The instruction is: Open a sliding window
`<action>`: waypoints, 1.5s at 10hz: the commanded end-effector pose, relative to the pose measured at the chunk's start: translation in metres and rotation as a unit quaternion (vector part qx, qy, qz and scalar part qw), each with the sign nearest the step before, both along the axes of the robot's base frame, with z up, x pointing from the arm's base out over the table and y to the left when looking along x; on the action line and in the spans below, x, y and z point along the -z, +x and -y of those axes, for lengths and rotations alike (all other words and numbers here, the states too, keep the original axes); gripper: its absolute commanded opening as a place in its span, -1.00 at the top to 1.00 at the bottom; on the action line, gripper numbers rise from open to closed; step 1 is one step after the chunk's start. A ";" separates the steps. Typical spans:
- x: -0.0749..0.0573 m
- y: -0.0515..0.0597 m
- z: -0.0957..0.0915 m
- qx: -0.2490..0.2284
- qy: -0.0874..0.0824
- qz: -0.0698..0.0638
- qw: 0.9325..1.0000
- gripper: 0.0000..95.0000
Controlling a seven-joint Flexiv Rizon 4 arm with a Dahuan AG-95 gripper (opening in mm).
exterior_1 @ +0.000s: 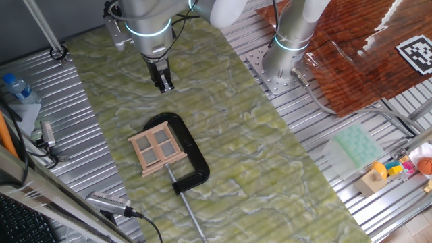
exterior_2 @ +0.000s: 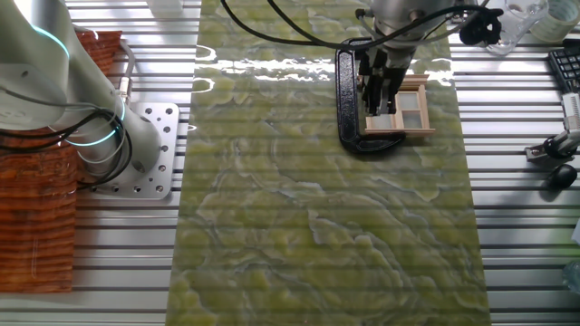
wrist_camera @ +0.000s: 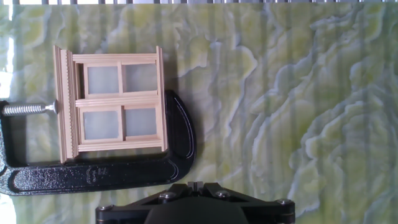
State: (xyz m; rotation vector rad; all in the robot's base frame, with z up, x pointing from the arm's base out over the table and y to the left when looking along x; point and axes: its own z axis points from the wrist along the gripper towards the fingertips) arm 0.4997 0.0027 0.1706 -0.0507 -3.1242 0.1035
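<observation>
Hand view crops the gripper (wrist_camera: pixel 194 208); clamp (wrist_camera: pixel 99 177) edges sliding window (wrist_camera: pixel 112 102).

Sliding window (exterior_1: pixel 157 150) (exterior_2: pixel 404 107) (wrist_camera: pixel 114 104): small square model in light tan wood, unpainted. Four pale panes divided by a cross bar, set inside a ribbed outer frame with one thicker moulded side. Lies flat on the green marbled surface, panes facing up, slightly rotated relative to the surface edges. Position: toward one long edge, well away from the corners. One sash leaves a narrow gap at the frame's thicker side.
</observation>
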 end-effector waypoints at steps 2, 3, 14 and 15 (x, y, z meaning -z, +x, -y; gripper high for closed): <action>0.001 0.000 -0.002 0.000 0.000 0.000 1.000 1.00; 0.001 0.000 -0.002 0.000 -0.001 0.000 1.000 1.00; 0.001 0.008 -0.014 0.008 -0.002 -0.002 1.000 1.00; 0.001 0.008 -0.015 0.005 -0.001 0.000 1.000 1.00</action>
